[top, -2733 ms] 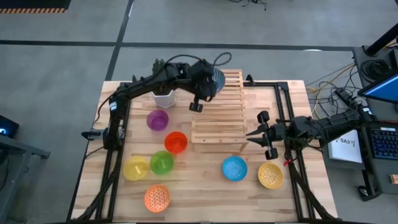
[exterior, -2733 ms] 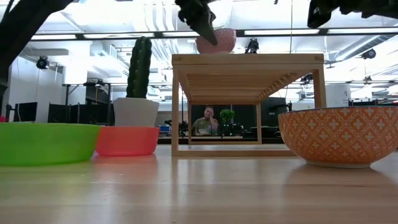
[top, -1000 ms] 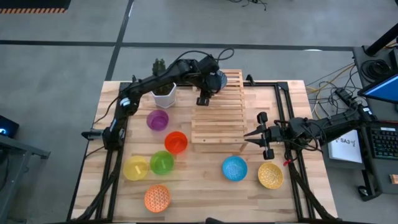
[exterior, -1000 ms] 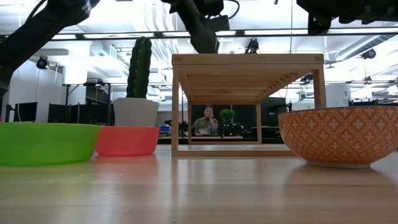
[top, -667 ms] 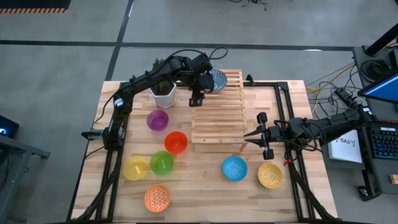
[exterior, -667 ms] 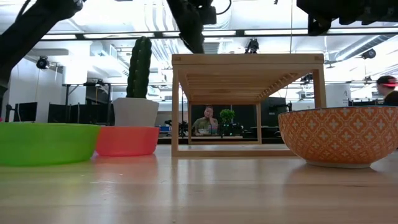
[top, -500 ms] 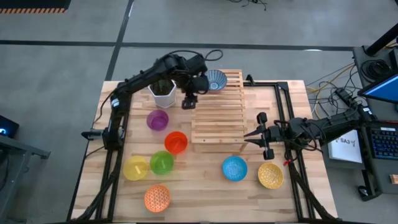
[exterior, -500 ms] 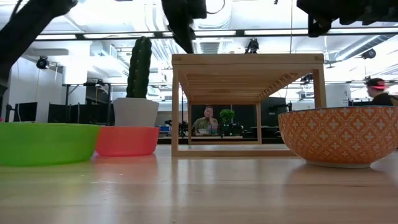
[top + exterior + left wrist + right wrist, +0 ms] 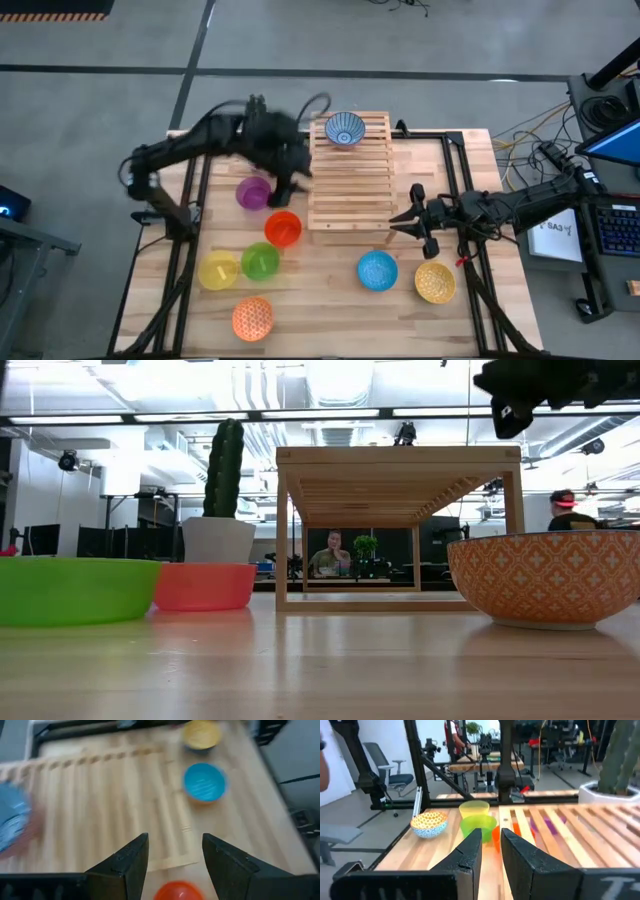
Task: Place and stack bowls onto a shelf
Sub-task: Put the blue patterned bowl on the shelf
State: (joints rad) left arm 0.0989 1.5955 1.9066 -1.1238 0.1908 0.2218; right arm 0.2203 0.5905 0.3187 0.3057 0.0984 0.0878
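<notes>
The blue-white patterned bowl [image 9: 345, 128] stands on its base at the far end of the wooden slatted shelf [image 9: 350, 185]. My left gripper [image 9: 288, 178] is open and empty, left of the shelf, above the purple bowl [image 9: 253, 192] and the red-orange bowl [image 9: 283, 228]. In its wrist view [image 9: 172, 865] the shelf and the blue bowl [image 9: 204, 781] lie ahead. My right gripper [image 9: 405, 217] hovers by the shelf's near right corner, narrowly open and empty [image 9: 491, 842]. The yellow [image 9: 218, 270], green [image 9: 260, 261], orange lattice [image 9: 253, 318], blue [image 9: 377, 270] and yellow patterned [image 9: 435, 282] bowls sit on the table.
A white pot with a cactus [image 9: 262, 150] stands at the far left, next to the shelf. Black frame rails [image 9: 455, 190] run along both table sides. In the low view the shelf [image 9: 400, 460] stands on legs with open room beneath. People show in the room beyond.
My left gripper has drawn away from the blue-white bowl on the shelf's far end. It has gone toward the table's left and near edges, to above the purple and red-orange bowls. The bowl has gone from my left gripper's hold to standing on the shelf.
</notes>
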